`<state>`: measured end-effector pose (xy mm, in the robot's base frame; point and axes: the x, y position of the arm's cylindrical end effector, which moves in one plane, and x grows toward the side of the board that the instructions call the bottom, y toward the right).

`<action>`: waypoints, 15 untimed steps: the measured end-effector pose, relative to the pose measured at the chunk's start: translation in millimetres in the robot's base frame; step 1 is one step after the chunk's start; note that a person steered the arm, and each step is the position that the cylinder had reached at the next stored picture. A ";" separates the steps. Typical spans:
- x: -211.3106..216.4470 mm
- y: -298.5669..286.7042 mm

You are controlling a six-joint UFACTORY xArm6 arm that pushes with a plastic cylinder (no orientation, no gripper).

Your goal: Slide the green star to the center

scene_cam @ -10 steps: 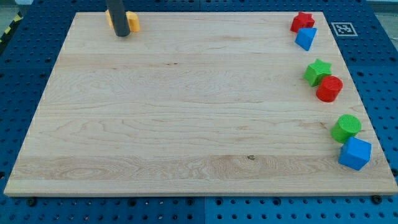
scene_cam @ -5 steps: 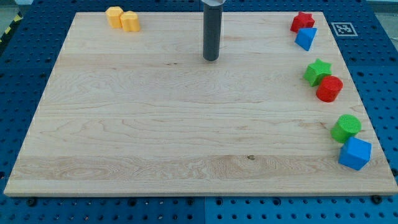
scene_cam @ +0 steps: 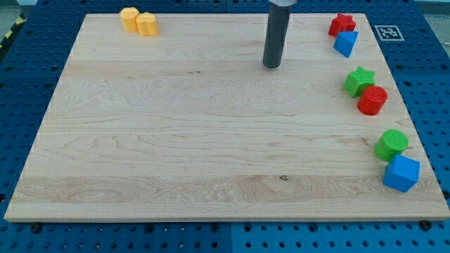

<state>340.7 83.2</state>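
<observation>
The green star (scene_cam: 359, 80) lies near the view's right edge of the wooden board (scene_cam: 176, 140), touching the red cylinder (scene_cam: 373, 100) just below and right of it. My tip (scene_cam: 272, 65) stands on the board in the upper middle, well to the left of the green star and slightly above it, touching no block. The dark rod rises from it out of the view's top.
A red star (scene_cam: 342, 24) and a blue triangle (scene_cam: 345, 43) sit at the top right. A green cylinder (scene_cam: 391, 145) and a blue cube (scene_cam: 401, 173) sit at the lower right. Two yellow blocks (scene_cam: 138, 21) lie at the top left.
My tip has moved from the yellow blocks at the top left across the top of the board to the right, toward the green star. No block has moved.
</observation>
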 end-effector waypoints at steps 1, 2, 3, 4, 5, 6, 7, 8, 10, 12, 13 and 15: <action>0.1 19.7; 0.2 65.2; 0.2 116.0; 2.2 173.9; 32.0 205.9; 38.0 206.1; 51.0 201.3; 53.0 184.0; 52.9 131.6; 52.9 77.1; 52.9 44.3; 52.9 -16.4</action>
